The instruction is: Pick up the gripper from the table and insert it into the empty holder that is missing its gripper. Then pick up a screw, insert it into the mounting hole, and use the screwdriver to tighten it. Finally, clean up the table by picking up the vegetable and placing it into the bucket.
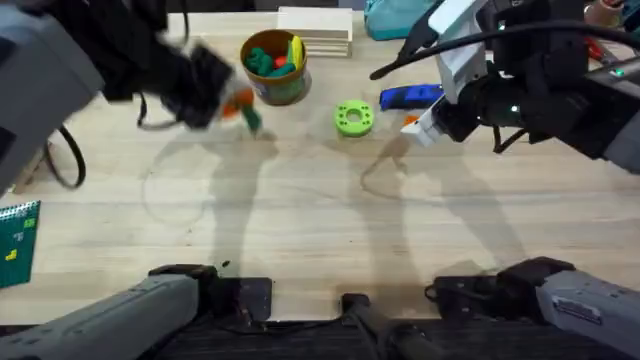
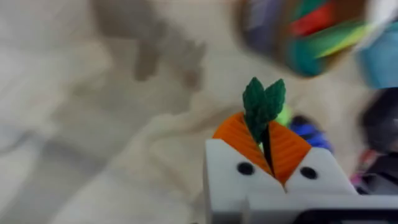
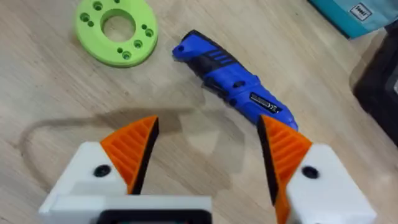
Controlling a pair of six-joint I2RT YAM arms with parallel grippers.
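1. The left gripper [image 1: 240,108], blurred, holds the vegetable [image 1: 250,119] just beside the bucket [image 1: 273,66].
2. A green ring [image 1: 353,117] lies between bucket and screwdriver [image 1: 410,96].
3. The right gripper [image 1: 418,128] hangs near the screwdriver.

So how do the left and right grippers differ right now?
The left gripper is shut on the vegetable, near the bucket; the right gripper is open and empty. The left hangs blurred in the air; the right hovers beside the screwdriver. Both have white fingers with orange ribbed pads.
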